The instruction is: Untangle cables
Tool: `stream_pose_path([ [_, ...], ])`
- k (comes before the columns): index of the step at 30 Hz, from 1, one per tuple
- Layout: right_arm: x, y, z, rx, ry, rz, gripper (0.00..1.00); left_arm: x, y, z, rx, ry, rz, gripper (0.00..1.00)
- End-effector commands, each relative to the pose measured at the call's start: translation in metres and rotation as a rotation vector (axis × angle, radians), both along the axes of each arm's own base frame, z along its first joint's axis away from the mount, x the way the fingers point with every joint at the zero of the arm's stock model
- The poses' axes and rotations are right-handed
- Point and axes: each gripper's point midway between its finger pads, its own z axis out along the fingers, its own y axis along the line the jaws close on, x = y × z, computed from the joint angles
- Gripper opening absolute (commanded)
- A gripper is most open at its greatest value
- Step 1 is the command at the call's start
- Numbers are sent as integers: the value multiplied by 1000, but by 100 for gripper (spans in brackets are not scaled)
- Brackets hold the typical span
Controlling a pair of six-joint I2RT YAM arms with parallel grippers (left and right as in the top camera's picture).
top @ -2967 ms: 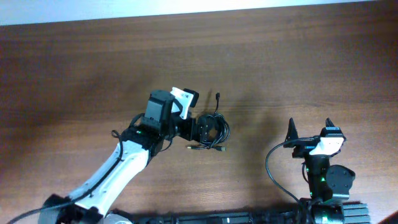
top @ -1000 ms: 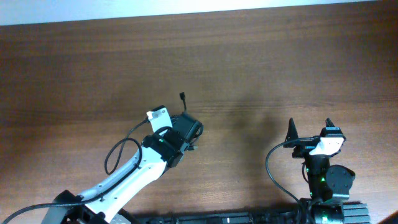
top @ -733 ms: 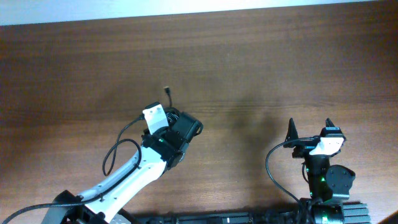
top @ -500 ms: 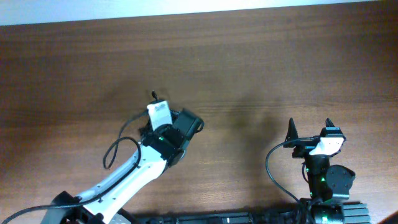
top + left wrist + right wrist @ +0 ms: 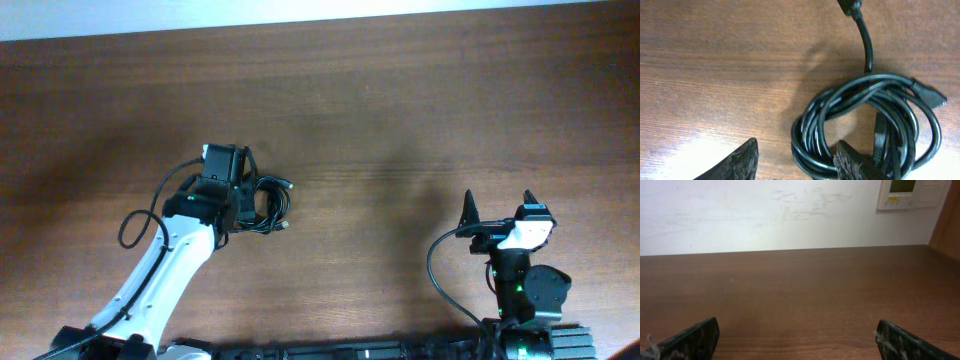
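Since the frame before, the left arm had swung toward frame left. The cables (image 5: 268, 200) lay coiled on the table (image 5: 400, 100), left of centre. The left gripper (image 5: 797, 161) stood part open astride the coil's left strands (image 5: 810, 135), not pinching them. The right gripper (image 5: 498, 203), at lower right, was spread wide and empty.

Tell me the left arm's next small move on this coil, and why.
Probably close the left gripper on the coil's near side: the cables lie bundled on the table, and its parted fingers straddle those strands, not yet gripping.
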Motion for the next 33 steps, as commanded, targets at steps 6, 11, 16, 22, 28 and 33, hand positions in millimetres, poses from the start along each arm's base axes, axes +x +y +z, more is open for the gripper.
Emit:
stream_pose_path([
  [6,0,2,-3,0,2,7,98,5,-4,-29,-30,73,66,43],
  [11,0,2,-3,0,2,7,98,10,-6,-60,-15,122,64,34],
  [16,0,2,-3,0,2,7,98,-1,-3,-88,13,213,66,0],
  [22,0,2,-3,0,2,7,98,29,-16,6,-79,-3,50,0],
  [28,1,15,8,47,-44,85,98,30,-22,35,-192,-86,140,0],
  [33,-24,99,18,509,42,573,98,23,-53,34,-375,-24,108,0],
])
